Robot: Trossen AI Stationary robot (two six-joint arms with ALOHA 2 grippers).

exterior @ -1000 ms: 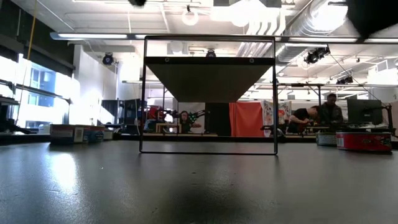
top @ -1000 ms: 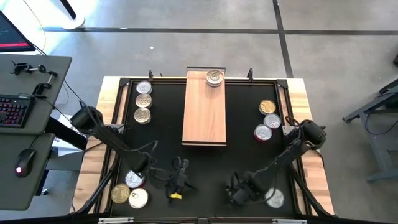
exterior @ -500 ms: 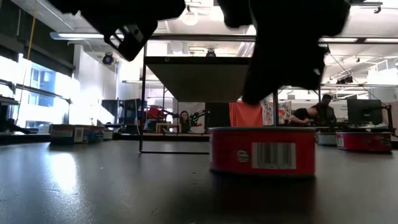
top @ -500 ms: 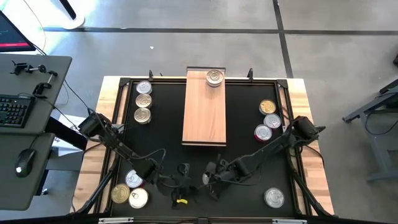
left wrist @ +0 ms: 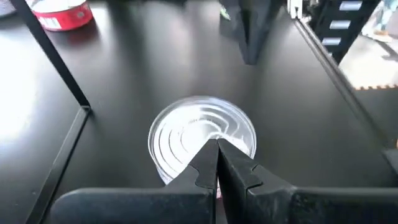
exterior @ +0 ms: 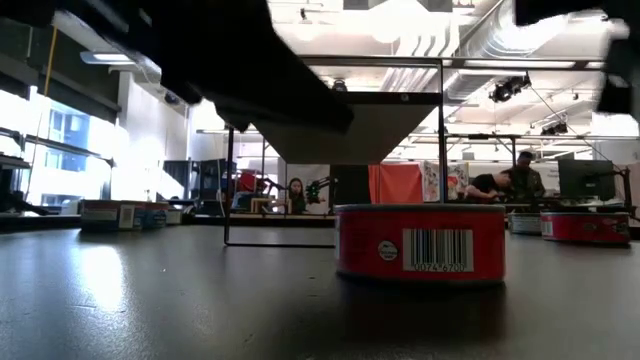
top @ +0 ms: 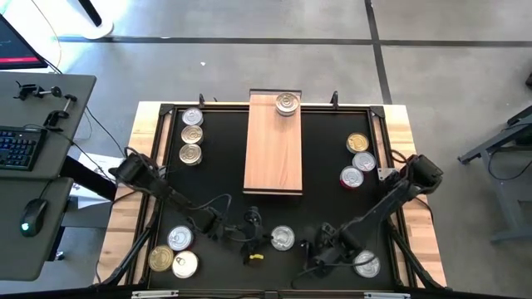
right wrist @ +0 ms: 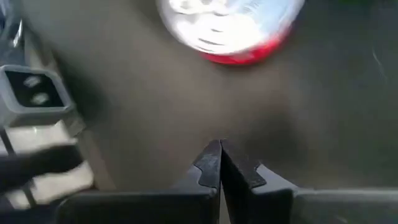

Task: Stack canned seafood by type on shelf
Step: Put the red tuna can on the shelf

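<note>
A red-sided tin of canned seafood [top: 283,239] with a silver lid [left wrist: 202,134] stands on its base at the near middle of the black table [exterior: 420,245]. My left gripper [left wrist: 217,144] is shut and hovers at this tin's left side [top: 263,241]; in the low view dark arm parts hang above the tin, apart from it. My right gripper [top: 314,253] is shut [right wrist: 220,144] and stands between that tin and another red-sided tin [top: 366,264] at the near right. The wooden shelf [top: 273,154] bears one tin [top: 287,103] at its far end.
Three tins [top: 191,134] lie in a row at the far left, three [top: 174,253] at the near left corner and three [top: 357,159] at the right. The shelf stands raised on a thin black frame [exterior: 335,240]. Bare table lies between the shelf and the near tins.
A red-sided tin that showed in no view a second ago now stands at the near middle. My right gripper swung left to that spot and has gone back toward the right edge. My left gripper has sunk and moved right toward the tin.
</note>
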